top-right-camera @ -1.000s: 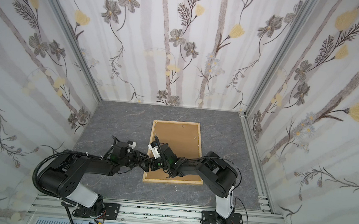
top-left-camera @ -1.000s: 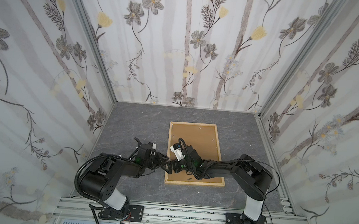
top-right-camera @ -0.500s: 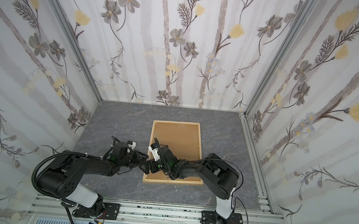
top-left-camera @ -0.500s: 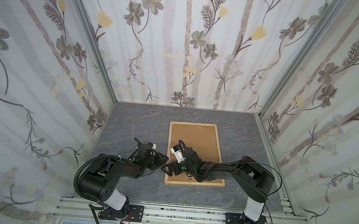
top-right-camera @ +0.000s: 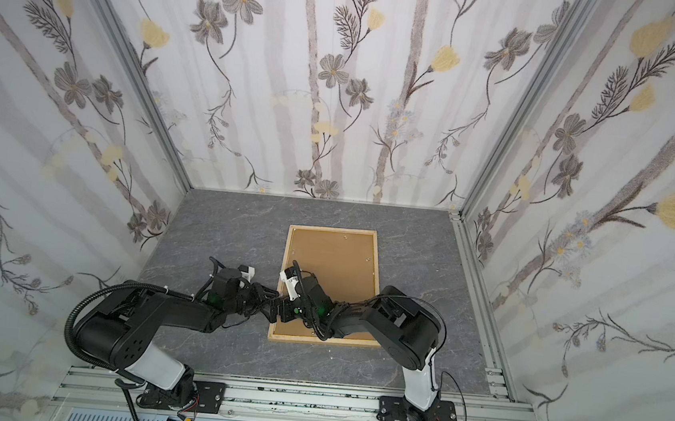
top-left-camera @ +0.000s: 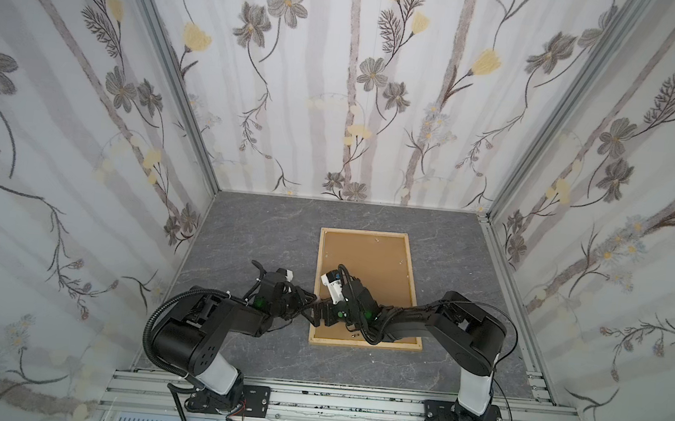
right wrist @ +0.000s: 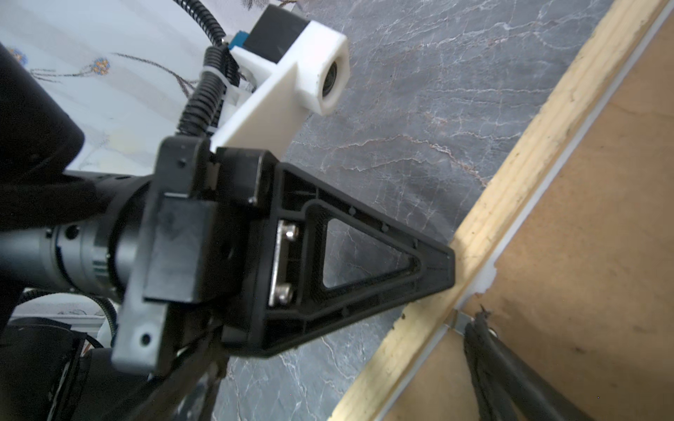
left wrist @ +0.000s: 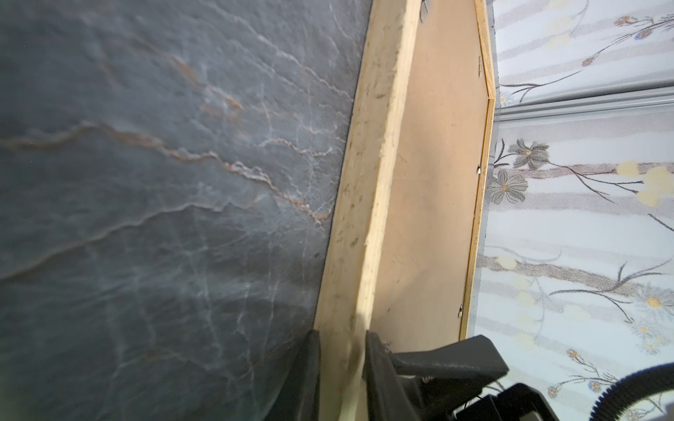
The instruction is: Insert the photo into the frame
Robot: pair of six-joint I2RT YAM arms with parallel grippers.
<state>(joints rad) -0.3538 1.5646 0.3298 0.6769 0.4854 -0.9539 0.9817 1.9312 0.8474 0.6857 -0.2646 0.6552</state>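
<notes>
Lying on grey marbled tabletop (top-left-camera: 263, 234), floral walls (top-left-camera: 360, 76): frame (top-left-camera: 363, 232); L gripper (left wrist: 341, 339) pinching its rail, R gripper (top-left-camera: 318, 312) spread.

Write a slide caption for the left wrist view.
Left end effector pinches one side strip of the wooden frame, brown backing board inside, on a grey marbled table.

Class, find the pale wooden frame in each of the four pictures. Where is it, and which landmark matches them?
Top view: the frame lies flat on the grey floor, slightly right of centre.
Top view: the frame lies about centre.
Left wrist: its pale strip runs away from the fingers.
Right wrist: its strip crosses diagonally under a black fingertip.
Shared landmark: the left gripper clamped on the frame's long strip.
</notes>
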